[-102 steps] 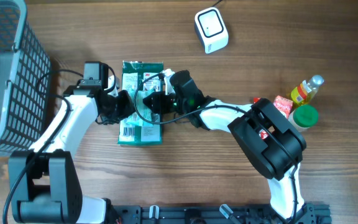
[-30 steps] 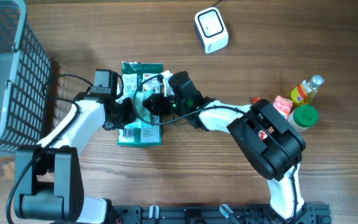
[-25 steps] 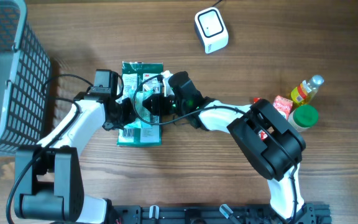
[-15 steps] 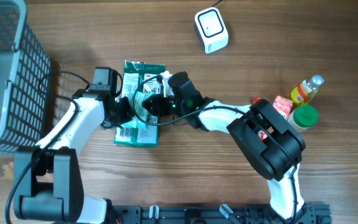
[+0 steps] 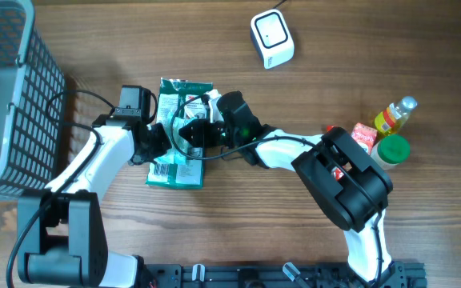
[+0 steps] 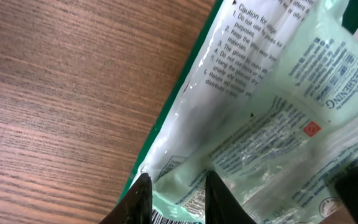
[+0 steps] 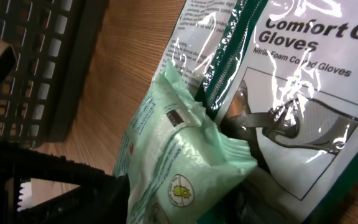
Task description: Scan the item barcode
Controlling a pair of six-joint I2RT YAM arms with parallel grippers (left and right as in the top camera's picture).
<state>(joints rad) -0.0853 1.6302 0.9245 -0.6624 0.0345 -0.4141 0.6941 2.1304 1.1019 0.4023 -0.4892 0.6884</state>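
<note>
The glove pack had slid slightly left on the table, so no scan yet, the scanner lay well apart; the left hand seemingly clamped the pale green pouch, about the right hand I could not tell

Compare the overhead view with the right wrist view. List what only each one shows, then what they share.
Overhead only: the white scanner, the yellow bottle, the green-lidded jar, and both arms meeting mid-table. Right wrist only: the readable "Comfort Gloves" print and the crimped end of a pale green pouch. Shared: the glove package on the wooden table, and the dark mesh basket at the side.
</note>
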